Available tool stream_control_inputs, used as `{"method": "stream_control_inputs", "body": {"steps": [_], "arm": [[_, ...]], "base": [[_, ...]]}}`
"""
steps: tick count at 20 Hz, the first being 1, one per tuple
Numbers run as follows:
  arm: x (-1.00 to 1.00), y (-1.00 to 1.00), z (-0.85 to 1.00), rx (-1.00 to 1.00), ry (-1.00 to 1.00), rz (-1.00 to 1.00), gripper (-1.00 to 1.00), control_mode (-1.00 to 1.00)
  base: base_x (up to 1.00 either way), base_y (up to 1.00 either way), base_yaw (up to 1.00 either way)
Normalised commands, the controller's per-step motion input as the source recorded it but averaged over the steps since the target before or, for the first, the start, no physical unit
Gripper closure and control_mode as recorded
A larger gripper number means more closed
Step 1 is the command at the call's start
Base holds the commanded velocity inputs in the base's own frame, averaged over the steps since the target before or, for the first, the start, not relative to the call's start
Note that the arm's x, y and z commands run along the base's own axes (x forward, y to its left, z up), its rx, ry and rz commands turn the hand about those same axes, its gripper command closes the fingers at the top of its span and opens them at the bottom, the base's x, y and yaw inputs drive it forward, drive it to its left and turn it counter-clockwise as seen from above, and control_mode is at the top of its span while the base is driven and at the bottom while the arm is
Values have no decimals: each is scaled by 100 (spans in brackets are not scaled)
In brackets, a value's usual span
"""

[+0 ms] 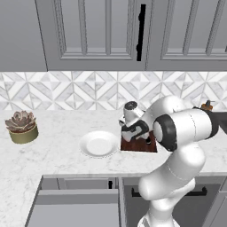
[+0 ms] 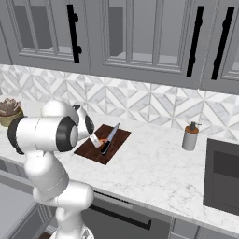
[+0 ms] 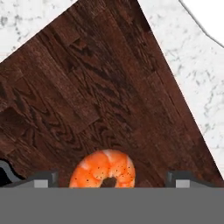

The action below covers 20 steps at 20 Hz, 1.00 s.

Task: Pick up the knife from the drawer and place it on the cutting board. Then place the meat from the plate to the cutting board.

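The robot's two-finger hand is seen with its dark fingertips set wide apart, one on each side of the small curled orange-red shrimp-like piece of meat. The tips do not touch the meat. The meat is seen lying on the dark reddish-brown rectangular wooden cutting board.

In the right base view, the small kitchen knife with a silver blade and black handle is laid across the cutting board, which rests on the white marbled table. The round white shallow plate is placed just left of the board in the left base view, bare. Below the table edge, the wide shallow grey drawer is pulled open.

No brand, label or writing can be read on any item.
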Motion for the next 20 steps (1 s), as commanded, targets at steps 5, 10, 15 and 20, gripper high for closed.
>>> {"method": "stream_control_inputs", "body": {"steps": [5, 10, 15, 20], "arm": [[-34, 26, 58, 0, 0, 0, -100, -100], [-35, 37, 36, -2, 0, 0, -100, -100], [-62, 35, 17, -6, -12, 0, -100, -100], [-75, 30, 49, -6, -28, 0, -100, -100]], "base": [[0, 0, 0], [0, 0, 0], [0, 0, 0], [0, 0, 0]]}}
